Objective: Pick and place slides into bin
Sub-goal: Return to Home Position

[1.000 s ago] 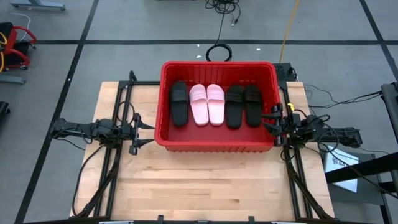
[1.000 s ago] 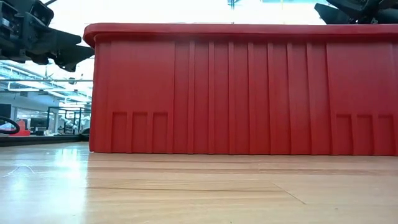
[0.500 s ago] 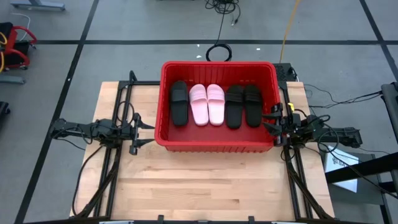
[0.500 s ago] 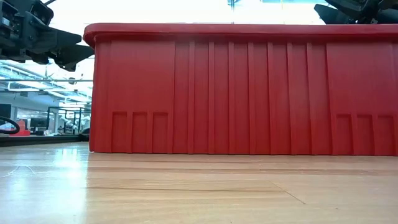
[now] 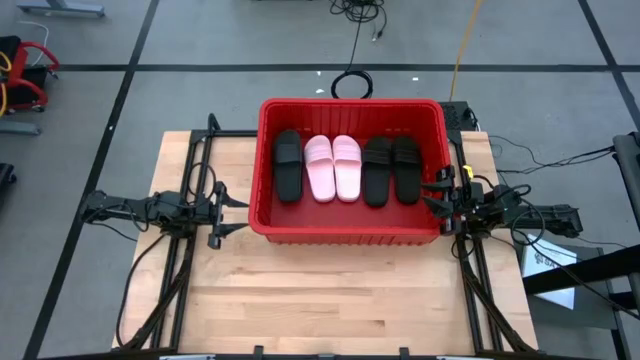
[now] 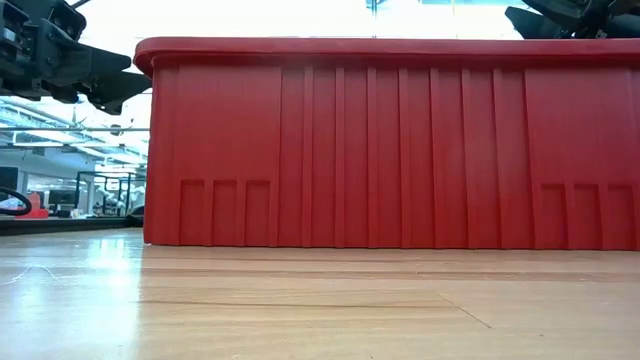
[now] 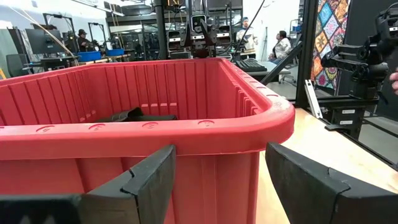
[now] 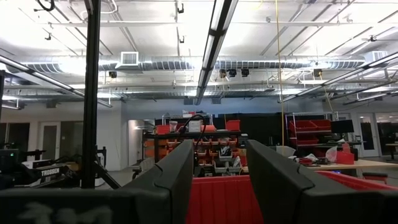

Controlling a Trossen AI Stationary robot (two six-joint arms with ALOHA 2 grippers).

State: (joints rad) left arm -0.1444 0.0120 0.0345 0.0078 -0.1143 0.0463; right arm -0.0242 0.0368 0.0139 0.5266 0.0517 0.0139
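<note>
Butcher-block tabletop (image 5: 330, 290) takes up the middle of the high view, and the job on it looks essentially finished. Five slides (image 5: 347, 168) lie side by side, soles down, on the floor of the red bin (image 5: 350, 103): one black, two pink, then two more black. A sixth is nowhere in view, either on the wood or in the tub, so it may be hidden under another.

The left gripper (image 5: 238, 214) hangs just off the bin's left wall, apart from it, with its fingers spread wide and nothing between them. The right gripper (image 5: 437, 192) sits tight against the bin's right rim. Its fingers are parted too, and it is empty. In the low view both grippers ride at about rim height.

What remains is pulling the arms back, and I think the right side carries the risk. With so little room, a retreat that dips or swings inward could catch a fingertip on the thick rim and drag or tip the bin. The loose cables trailing behind that arm could also snag.
</note>
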